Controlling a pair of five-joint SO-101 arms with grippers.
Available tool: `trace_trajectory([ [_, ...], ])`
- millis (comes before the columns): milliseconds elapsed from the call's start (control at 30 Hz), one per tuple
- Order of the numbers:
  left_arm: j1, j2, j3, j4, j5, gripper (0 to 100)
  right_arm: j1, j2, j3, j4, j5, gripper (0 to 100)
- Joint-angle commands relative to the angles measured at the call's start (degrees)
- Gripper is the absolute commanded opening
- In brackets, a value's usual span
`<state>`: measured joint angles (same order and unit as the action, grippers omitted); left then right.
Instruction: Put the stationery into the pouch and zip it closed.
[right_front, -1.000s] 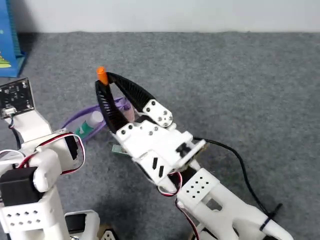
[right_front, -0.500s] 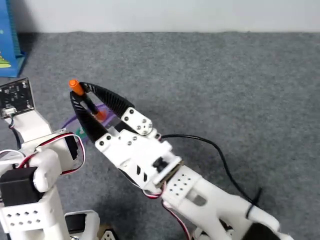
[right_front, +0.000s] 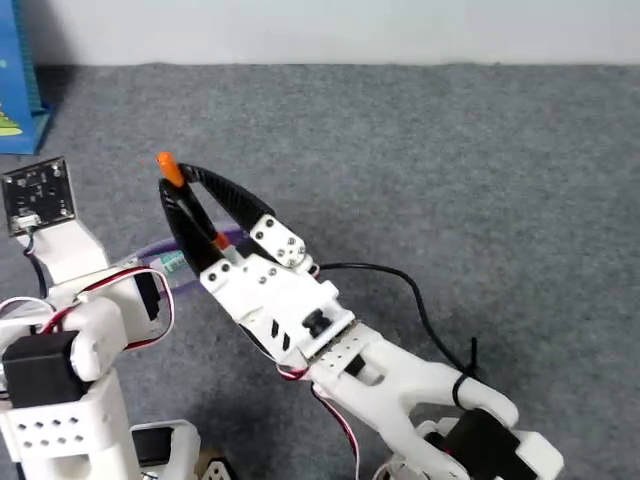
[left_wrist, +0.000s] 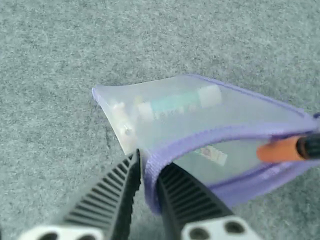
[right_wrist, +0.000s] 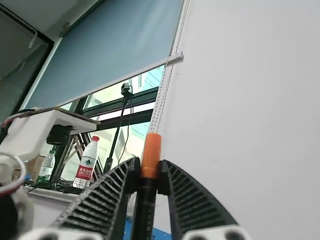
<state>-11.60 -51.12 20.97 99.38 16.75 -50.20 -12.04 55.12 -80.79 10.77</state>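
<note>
Pouch (left_wrist: 215, 120), clear with purple edging, lies on the grey worktop (right_front: 450, 150) with a few small items inside. Left hand (left_wrist: 147, 162) is clenched on its purple rim. Right hand (right_wrist: 148, 167) grips a black, orange-capped pen (right_front: 170, 168), lower orange end at the pouch's mouth.

A grey felt mat (right_front: 500, 180) covered the table up to a white wall (right_front: 350, 30), and a blue box (right_front: 15, 90) stood at the mat's left edge in the high view. In the room behind, a blue roller blind (right_wrist: 110, 45) hung over a window, with a red-capped water bottle (right_wrist: 87, 162) below it.
</note>
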Motion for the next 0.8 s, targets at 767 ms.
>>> trace_trajectory([
  [767, -0.5, 1.0, -1.1, 0.6, -0.6, 1, 5.5, -45.8, 11.3, 66.0, -14.7, 31.7],
])
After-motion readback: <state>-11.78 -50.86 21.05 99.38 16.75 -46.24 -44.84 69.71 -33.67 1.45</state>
